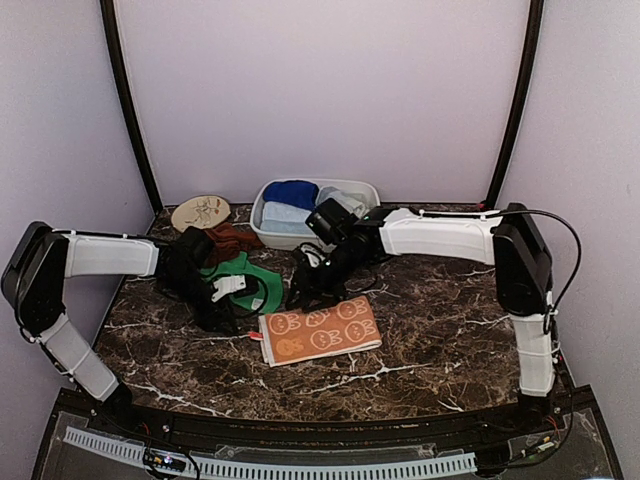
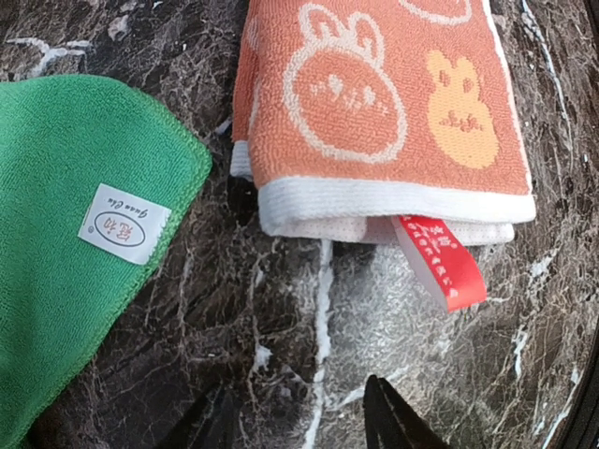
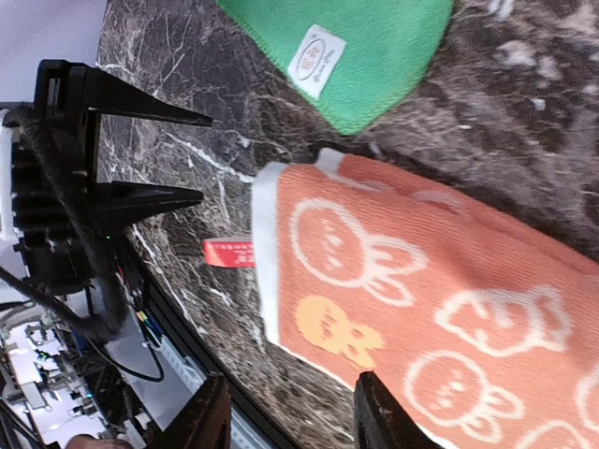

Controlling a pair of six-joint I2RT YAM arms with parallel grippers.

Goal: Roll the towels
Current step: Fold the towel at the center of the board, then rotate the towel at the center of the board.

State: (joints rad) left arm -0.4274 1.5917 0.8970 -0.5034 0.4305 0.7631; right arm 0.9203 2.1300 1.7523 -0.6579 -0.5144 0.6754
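Note:
The orange towel (image 1: 320,330) with cream rabbit prints lies folded flat at the table's front middle. It also shows in the left wrist view (image 2: 374,103), with a red tag (image 2: 440,262) at its edge, and in the right wrist view (image 3: 421,290). The green towel (image 1: 258,282) with a white tag (image 2: 124,224) lies to its left rear. The rust-brown towel (image 1: 232,240) lies bunched behind that. My left gripper (image 1: 226,320) is open and empty just left of the orange towel (image 2: 299,423). My right gripper (image 1: 302,296) is open and empty above the orange towel's far left corner (image 3: 290,416).
A white basin (image 1: 368,190) at the back holds blue and pale cloths. A round tan disc (image 1: 200,212) lies at the back left. The left gripper's black fingers (image 3: 168,117) show in the right wrist view, close to the towel's tagged edge. The table's front edge (image 1: 300,415) is near.

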